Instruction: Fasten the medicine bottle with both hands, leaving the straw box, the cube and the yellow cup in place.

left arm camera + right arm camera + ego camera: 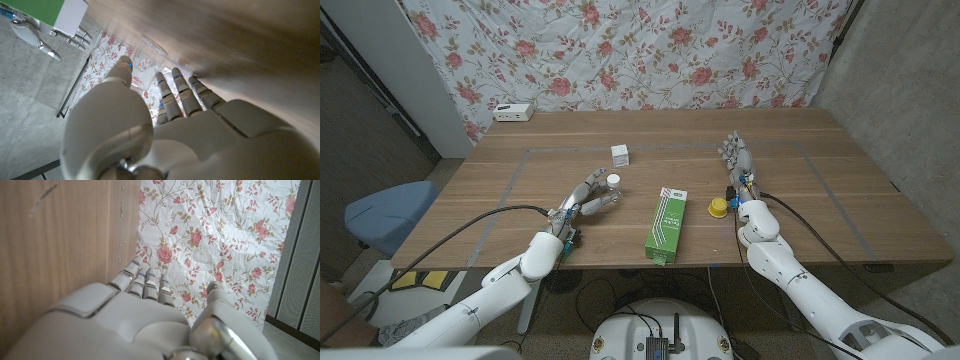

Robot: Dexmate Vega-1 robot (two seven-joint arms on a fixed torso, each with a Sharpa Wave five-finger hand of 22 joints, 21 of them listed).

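Note:
The medicine bottle (614, 183), small and clear with a white cap, stands upright left of the table's middle. My left hand (584, 202) reaches up to it, fingers spread, fingertips (608, 196) right beside it. In the left wrist view the bottle (148, 54) sits just beyond the thumb and fingers (172, 87); I cannot tell whether they touch it. The white cube (620, 154) stands farther back. The green straw box (666, 225) lies near the front middle, with the yellow cup (718, 207) to its right. My right hand (738, 160) stretches out behind the cup, fingers straight, holding nothing.
A white power strip (513, 112) lies at the table's (840, 200) back left corner. Grey tape lines mark a rectangle on the wood. A blue chair (385, 212) stands off the table's left side. A floral cloth (620, 50) hangs behind.

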